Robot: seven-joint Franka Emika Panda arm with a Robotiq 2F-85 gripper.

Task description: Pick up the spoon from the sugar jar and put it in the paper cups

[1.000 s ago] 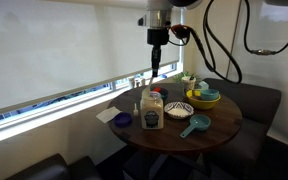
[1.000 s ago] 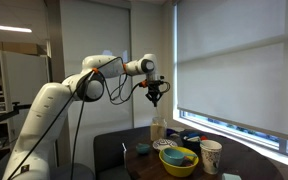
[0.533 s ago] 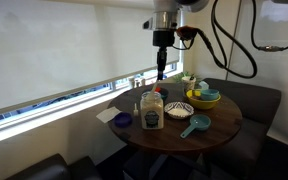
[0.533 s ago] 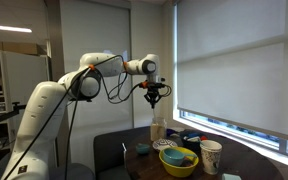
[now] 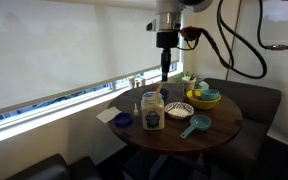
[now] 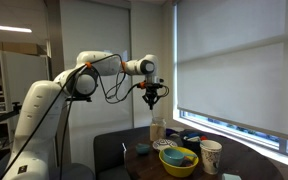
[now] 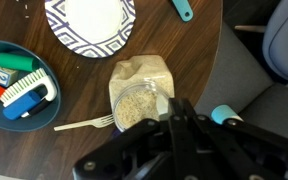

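Note:
The sugar jar (image 5: 152,112), tall and clear with a dark label, stands on the round wooden table (image 5: 219,125). In the wrist view its open top (image 7: 136,98) shows white granules right below me. My gripper (image 5: 165,68) hangs high above the table, a little to the cups' side of the jar, and also shows against the blind (image 6: 151,93). Its fingers (image 7: 171,103) are shut on a thin pale spoon (image 7: 162,104) that points down. The pale paper cups stand at the table's back, and one view shows them close up (image 6: 211,155).
A yellow bowl (image 5: 206,97) and a patterned bowl (image 5: 179,109) sit beside the jar. A teal scoop (image 5: 194,125) and a blue lid (image 5: 123,120) lie near the table's front. A blue bowl of items (image 7: 19,80) and a fork (image 7: 84,124) lie by the jar.
My gripper has moved slightly sideways with the spoon, and a little lower. Nothing on the table has moved.

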